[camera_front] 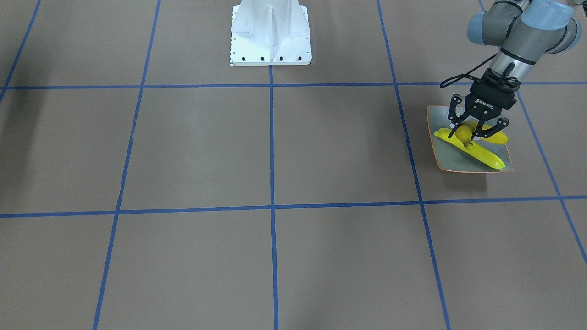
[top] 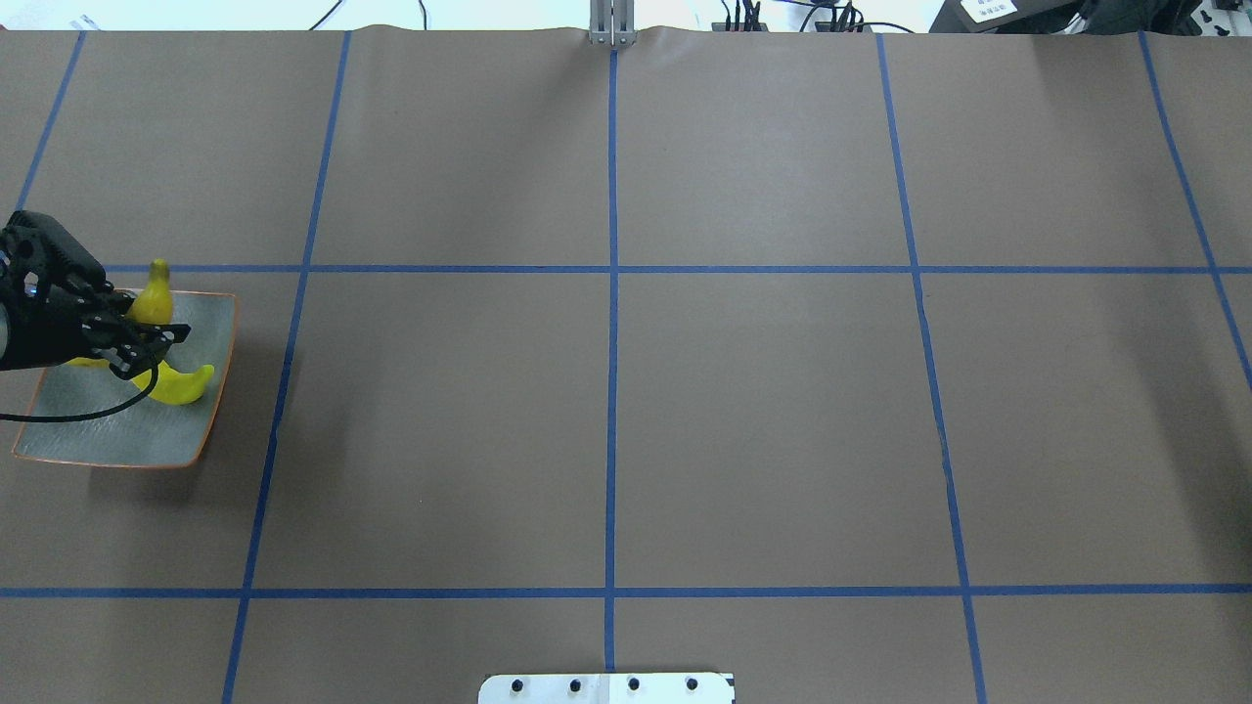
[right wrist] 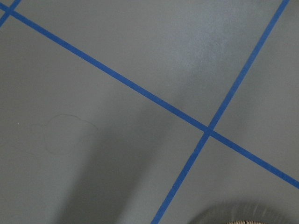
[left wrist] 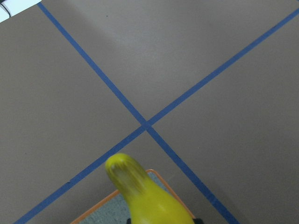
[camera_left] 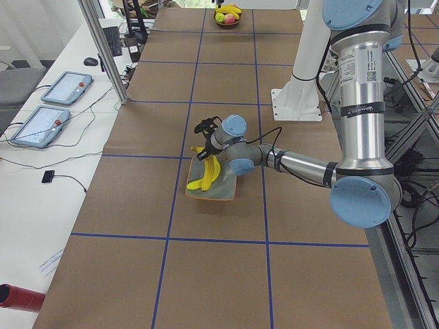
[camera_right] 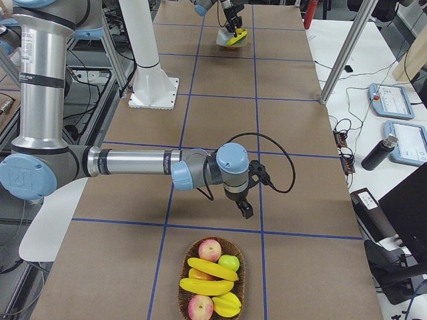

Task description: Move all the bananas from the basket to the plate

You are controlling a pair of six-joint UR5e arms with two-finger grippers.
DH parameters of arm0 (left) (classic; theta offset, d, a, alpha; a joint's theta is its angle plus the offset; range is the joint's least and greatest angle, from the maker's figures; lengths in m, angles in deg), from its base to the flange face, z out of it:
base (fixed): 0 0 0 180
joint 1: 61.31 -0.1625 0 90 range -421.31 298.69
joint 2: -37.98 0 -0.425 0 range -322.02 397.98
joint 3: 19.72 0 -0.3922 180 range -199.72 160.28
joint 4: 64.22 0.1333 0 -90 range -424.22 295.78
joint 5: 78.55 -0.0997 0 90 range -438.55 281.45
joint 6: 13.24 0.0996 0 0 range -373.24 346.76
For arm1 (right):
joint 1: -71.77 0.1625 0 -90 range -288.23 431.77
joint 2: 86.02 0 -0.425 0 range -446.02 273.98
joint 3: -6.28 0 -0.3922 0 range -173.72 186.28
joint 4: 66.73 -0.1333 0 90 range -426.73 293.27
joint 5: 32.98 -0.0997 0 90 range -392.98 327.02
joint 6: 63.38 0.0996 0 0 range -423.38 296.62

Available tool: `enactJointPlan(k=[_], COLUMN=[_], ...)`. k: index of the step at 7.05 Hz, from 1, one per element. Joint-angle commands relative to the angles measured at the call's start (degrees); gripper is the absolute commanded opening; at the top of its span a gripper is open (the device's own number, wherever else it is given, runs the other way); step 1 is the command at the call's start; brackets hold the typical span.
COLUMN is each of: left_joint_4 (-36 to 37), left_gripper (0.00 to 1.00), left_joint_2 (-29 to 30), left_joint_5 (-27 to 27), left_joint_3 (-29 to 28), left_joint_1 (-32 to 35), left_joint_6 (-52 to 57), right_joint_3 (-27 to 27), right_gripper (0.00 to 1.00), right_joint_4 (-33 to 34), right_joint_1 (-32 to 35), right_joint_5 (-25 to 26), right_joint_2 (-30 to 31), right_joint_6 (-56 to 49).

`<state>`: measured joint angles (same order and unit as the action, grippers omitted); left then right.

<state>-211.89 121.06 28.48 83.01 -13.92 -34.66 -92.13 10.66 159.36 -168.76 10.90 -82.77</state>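
Hanging over the plate [camera_front: 451, 158] at the right edge of the front-facing view, the left gripper [camera_front: 474, 133] is seen with its jaws partly closed, gripping the upright banana [camera_front: 464, 133] standing steeply between them. Two more are laid on the plate beneath: a long greenish-tipped banana [camera_front: 481, 156] and a shorter banana [camera_front: 499, 137] behind it, yet much bare dish is left. At least two basket bananas [camera_right: 212, 269] are shown in the wicker basket [camera_right: 180, 293] at the bottom of the right-side view, with the right gripper [camera_right: 245, 208] just beyond its rim; its jaws are wide open. The toys are judged to be light, stiff and glossy, hence slippery. A hold across the thick middle, square to the curve, is advised rather than at a tapering tip or stem. In the basket they are hemmed by a red-blushed apple [camera_right: 210, 250] and a green apple [camera_right: 229, 262], which may be nudged on entry. The white robot base [camera_front: 270, 34] stands well apart on the surface [camera_front: 206, 151].
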Motion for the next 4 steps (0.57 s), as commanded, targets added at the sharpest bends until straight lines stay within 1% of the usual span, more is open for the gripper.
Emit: enactJointPlan(k=[1,4], left_joint_4=[-6.99,-7.37], left_gripper=[0.63,0.95], left_joint_2=[-0.19,-0.11], left_joint_5=[0.11,0.98], left_joint_3=[-4.36,-3.41], left_joint_1=[0.07,0.25], left_joint_6=[0.59,-0.11], right_joint_3=[-0.03,-0.03], right_gripper=[1.00,1.00], right_joint_4=[0.48,0.48], right_joint_1=[1.34,1.96], right_joint_5=[0.00,0.00], right_joint_2=[0.29,0.29], right_joint_6=[-0.65,-0.65])
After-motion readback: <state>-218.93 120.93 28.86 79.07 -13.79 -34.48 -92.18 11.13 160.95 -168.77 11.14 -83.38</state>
